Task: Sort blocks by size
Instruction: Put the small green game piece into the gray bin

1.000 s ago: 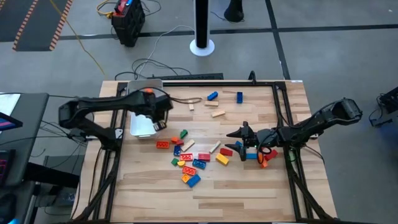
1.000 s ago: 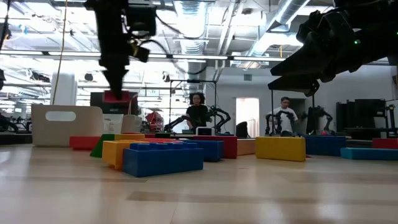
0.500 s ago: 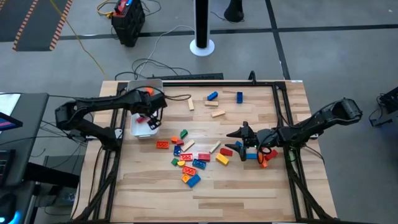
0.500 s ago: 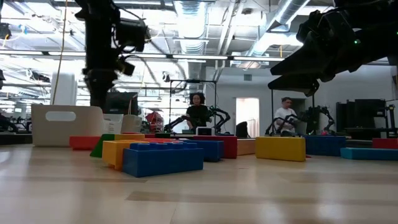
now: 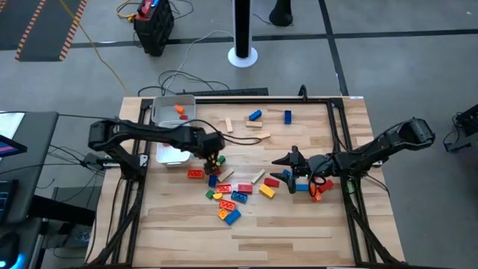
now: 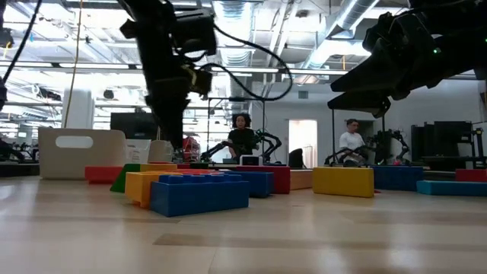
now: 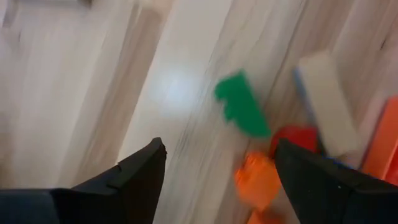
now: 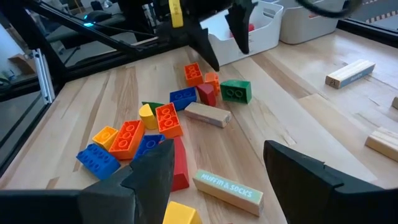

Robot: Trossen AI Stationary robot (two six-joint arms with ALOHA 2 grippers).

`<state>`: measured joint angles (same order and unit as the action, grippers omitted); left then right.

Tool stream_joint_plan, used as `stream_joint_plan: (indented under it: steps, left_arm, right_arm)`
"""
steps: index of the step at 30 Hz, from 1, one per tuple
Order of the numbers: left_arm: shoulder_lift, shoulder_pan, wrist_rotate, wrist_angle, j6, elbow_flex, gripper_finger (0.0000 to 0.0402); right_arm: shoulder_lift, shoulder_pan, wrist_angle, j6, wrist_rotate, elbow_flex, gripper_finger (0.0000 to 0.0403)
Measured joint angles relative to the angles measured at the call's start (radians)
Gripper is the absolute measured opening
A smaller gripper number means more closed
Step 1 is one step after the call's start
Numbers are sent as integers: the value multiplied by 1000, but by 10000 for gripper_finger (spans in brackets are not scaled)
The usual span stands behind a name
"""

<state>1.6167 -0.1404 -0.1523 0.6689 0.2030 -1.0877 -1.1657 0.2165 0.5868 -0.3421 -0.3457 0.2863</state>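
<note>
Several coloured blocks lie in a loose pile at the table's middle. My left gripper hovers open and empty over the pile's far end, above a green block, an orange block, a red block and a tan bar. It also shows in the right wrist view. My right gripper waits open and empty to the right of the pile, low over the table, beside red and yellow blocks.
Two white trays stand at the far left: the far one holds an orange and a red block, the near one a red block. Blue blocks and tan bars lie toward the far edge. Frame rails run along both sides.
My left gripper held a red block over the near white tray, let it go there, then swung toward the table's right and near side. It now stands over the pile's far end. My right arm has kept still.
</note>
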Motion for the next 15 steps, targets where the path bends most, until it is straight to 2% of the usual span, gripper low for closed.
stream_joint_plan:
  steps: [11, 15]
  left_arm:
    - [160, 12, 13, -101, 9, -47, 283]
    - [188, 12, -18, -104, -17, -47, 273]
  right_arm:
    - [0, 0, 5, 0, 0, 0, 274]
    - [0, 0, 5, 1, 0, 0, 274]
